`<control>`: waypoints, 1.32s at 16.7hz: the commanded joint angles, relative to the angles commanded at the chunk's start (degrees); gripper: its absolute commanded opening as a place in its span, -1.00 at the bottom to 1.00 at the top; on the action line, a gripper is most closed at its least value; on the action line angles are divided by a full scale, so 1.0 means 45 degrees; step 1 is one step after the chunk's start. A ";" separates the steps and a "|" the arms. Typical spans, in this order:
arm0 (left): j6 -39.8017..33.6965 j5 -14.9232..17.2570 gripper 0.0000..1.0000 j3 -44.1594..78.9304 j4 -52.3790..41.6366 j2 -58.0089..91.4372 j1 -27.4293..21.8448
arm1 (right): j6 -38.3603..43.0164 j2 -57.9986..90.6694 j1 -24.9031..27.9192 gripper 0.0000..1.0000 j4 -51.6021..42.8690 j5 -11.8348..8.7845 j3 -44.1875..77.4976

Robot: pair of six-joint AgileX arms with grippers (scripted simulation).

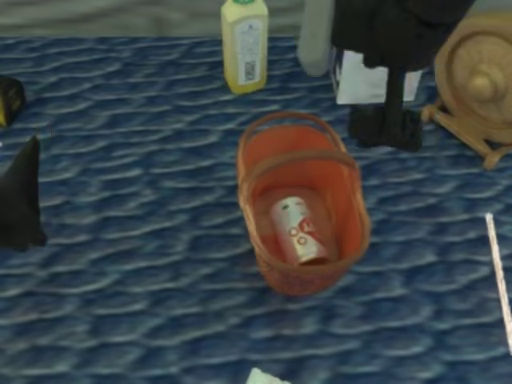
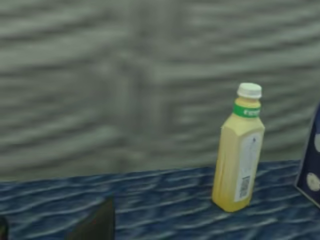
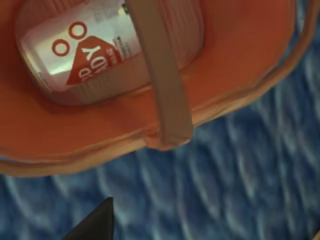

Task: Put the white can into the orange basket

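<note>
The white can point(image 1: 298, 230) looks like smooth metal with a soft sheen, its red marks printed flat on the wall, and it lies in the orange basket point(image 1: 352, 210), whose walls and arched handle look matt and faintly ribbed, like woven fibre or moulded plastic. The tabletop point(image 1: 136, 264) is covered by a blue surface with a rippled, cloth-like pattern and no gloss. The pale-yellow bottle point(image 1: 244, 44) appears to be smooth, slightly glossy plastic with a paper-like label, the wheel point(image 1: 477, 80) looks like pale, matt wood, and both pincers point(image 1: 20, 200) point(image 1: 388, 120) are dull black.
</note>
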 joint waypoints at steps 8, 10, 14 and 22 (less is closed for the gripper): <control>0.0729 -0.3098 1.00 -0.3233 -0.2169 -0.5463 0.0541 | -0.2371 0.5306 0.1547 1.00 -0.3602 -0.0043 0.5442; 0.0747 -0.3159 1.00 -0.3291 -0.2203 -0.5554 0.0549 | -0.2412 0.5389 0.1575 1.00 -0.3663 -0.0046 0.5530; 0.0747 -0.3159 1.00 -0.3291 -0.2203 -0.5554 0.0549 | -0.2405 0.5374 0.1523 1.00 -0.3601 -0.0045 0.5455; 0.0747 -0.3159 1.00 -0.3291 -0.2203 -0.5554 0.0549 | -0.2409 0.4937 0.1584 1.00 -0.2281 -0.0051 0.3696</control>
